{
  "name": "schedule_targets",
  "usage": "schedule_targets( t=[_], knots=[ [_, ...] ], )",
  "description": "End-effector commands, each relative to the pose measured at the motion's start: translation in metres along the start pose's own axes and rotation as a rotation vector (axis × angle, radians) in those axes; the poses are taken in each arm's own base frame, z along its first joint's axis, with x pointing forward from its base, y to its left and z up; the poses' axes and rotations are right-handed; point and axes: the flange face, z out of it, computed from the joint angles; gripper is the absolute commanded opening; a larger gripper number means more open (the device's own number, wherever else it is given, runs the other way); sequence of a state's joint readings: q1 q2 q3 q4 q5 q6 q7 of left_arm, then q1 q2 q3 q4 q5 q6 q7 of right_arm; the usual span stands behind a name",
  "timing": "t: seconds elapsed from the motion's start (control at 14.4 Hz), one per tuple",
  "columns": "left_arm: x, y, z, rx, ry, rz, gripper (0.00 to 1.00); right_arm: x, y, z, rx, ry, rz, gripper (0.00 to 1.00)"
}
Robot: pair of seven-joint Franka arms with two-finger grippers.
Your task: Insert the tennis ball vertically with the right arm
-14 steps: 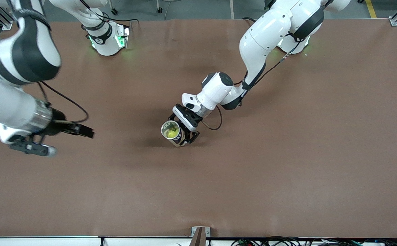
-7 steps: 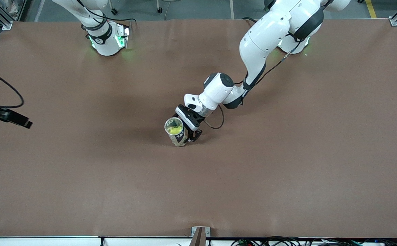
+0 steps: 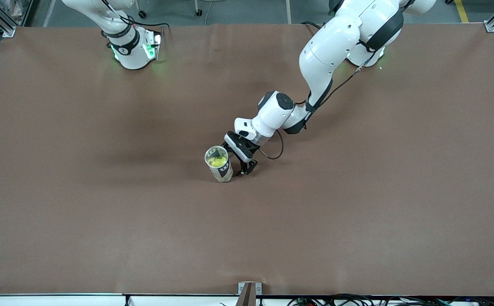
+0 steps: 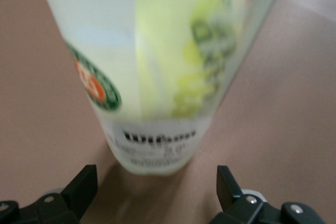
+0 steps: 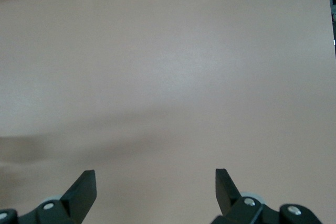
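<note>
My left gripper (image 3: 242,166), jaws wide and empty, sits beside the upright tube (image 3: 219,164) holding the tennis ball (image 3: 217,162) mid-frame; my right gripper (image 5: 156,192) is wide, empty, over bare table (image 3: 357,212).

The light is even and soft, coming from above. On the brown table (image 3: 357,212) there are only weak, wide shadows, one beside the tube (image 3: 219,163). Green lamps glow at both arm bases. In the left wrist view the tube (image 4: 157,66) is very blurred, and a pale glare washes its side.
</note>
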State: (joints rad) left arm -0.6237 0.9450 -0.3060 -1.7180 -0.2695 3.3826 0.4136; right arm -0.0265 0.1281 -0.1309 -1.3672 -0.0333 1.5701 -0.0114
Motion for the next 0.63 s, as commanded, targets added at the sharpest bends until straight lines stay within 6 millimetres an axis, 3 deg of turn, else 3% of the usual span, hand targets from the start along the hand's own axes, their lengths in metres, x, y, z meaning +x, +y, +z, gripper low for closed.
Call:
schedule_targets(
  t=[0.0,0.28,0.56],
  knots=[
    [-0.008,-0.001,-0.017,-0.004,-0.056,0.01,1.0,-0.012,-0.001,0.001,0.007,-0.007,-0.018,1.0],
    [-0.013,-0.007,-0.03,-0.006,-0.093,0.014,1.0,-0.035,-0.005,0.01,0.019,-0.013,-0.041,1.0],
    [0.013,-0.026,-0.056,-0.032,-0.165,0.004,1.0,-0.037,-0.004,0.017,0.022,0.005,-0.042,1.0]
  ],
)
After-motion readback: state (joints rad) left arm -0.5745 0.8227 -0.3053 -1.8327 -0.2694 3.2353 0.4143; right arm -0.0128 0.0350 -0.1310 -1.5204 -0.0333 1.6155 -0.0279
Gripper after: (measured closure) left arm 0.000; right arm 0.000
